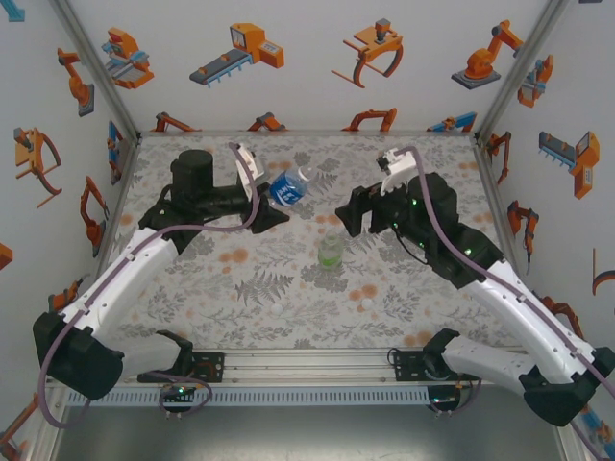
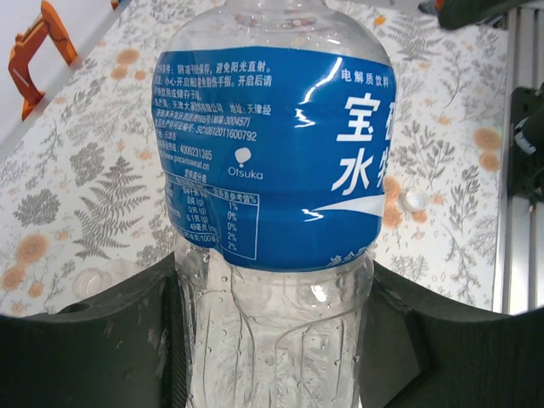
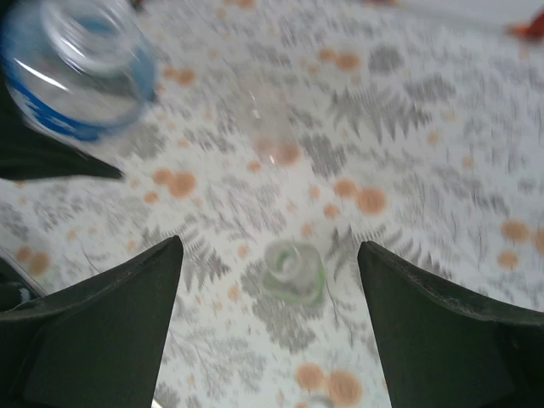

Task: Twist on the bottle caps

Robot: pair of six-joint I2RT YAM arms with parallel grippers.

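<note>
blue-label bottle [image 2: 272,153] clamped in left hand [image 2: 274,280] | right hand [image 3: 270,246] wide open, empty

One blue-label bottle [image 1: 288,185], one green bottle [image 1: 331,253], one clear bottle [image 3: 265,127] — two caps [image 1: 366,303].

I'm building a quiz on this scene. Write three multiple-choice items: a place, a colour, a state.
1. The green-tinted bottle stands: A) on the table, near its middle; B) at the back wall; C) on the front rail.
2. The left gripper holds a labelled bottle; its label is: A) red; B) blue; C) yellow.
3. The right gripper has its fingers: A) shut on a cap; B) apart, empty; C) shut on a bottle.
Answers: 1 A, seen mid-table from above; 2 B, blue wrap; 3 B, nothing gripped.
</note>
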